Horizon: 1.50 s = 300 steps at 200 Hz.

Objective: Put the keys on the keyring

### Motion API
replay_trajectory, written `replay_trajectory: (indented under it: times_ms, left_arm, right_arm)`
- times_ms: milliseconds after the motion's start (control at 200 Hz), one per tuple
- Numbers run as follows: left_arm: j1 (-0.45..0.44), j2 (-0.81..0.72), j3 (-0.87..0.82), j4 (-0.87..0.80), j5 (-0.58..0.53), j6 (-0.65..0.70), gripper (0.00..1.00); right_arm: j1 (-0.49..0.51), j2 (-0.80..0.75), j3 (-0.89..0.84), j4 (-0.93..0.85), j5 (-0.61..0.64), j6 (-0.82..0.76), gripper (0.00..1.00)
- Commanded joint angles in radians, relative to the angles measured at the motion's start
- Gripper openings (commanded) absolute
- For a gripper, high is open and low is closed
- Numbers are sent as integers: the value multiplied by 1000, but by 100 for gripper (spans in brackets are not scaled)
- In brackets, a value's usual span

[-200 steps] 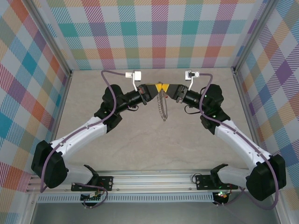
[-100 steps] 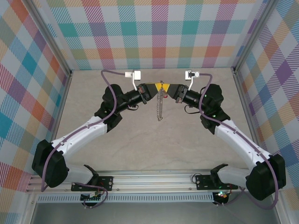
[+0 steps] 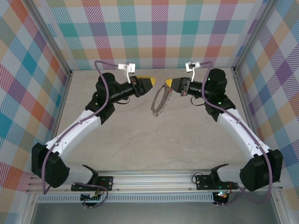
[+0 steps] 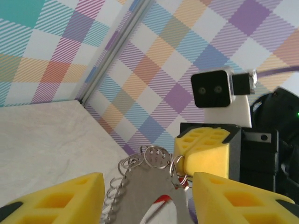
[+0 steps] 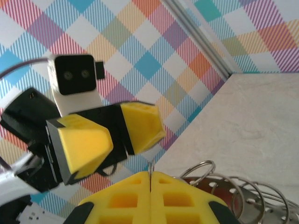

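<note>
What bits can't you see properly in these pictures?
- The keys: left wrist view, only a red sliver, likely the tag, cut by the bottom edge; too small from the top camera.
- The keyring: left wrist view, lower part runs off the bottom edge.
- Where the right claw pinches the keyring: right wrist view, behind its own yellow fingers.

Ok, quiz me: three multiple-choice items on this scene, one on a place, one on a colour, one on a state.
1. The keyring hangs from: A the left gripper; B the right gripper; C neither, it lies flat.
2. The gripper fingers are: A yellow; B blue; C white.
3. The left gripper is: A shut on the keyring; B shut empty; C open.
B: the ring dangles from the right gripper's closed tip.
A: both wrist views show yellow fingers.
C: its fingers stand apart.
</note>
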Motion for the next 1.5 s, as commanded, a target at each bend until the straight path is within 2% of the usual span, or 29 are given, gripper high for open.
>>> replay_trajectory:
  times_ms: [0, 140, 425, 665, 1250, 1495]
  left_arm:
    - [17, 26, 104, -139, 131, 113, 54]
    - [29, 91, 211, -286, 215, 213, 54]
    - [47, 187, 347, -426, 319, 311, 44]
    - [46, 212, 376, -428, 383, 315, 40]
    - [34, 246, 376, -379, 393, 265, 38]
    - [20, 251, 381, -369, 400, 260, 30]
  right_arm:
    - [-10, 36, 88, -98, -143, -114, 0]
    - [-26, 99, 175, -191, -234, -181, 0]
    - [-63, 180, 258, -279, -344, -235, 0]
    - [-75, 185, 252, -277, -362, -232, 0]
    - [-75, 178, 242, -236, -384, -200, 0]
    - [-74, 179, 232, -230, -378, -195, 0]
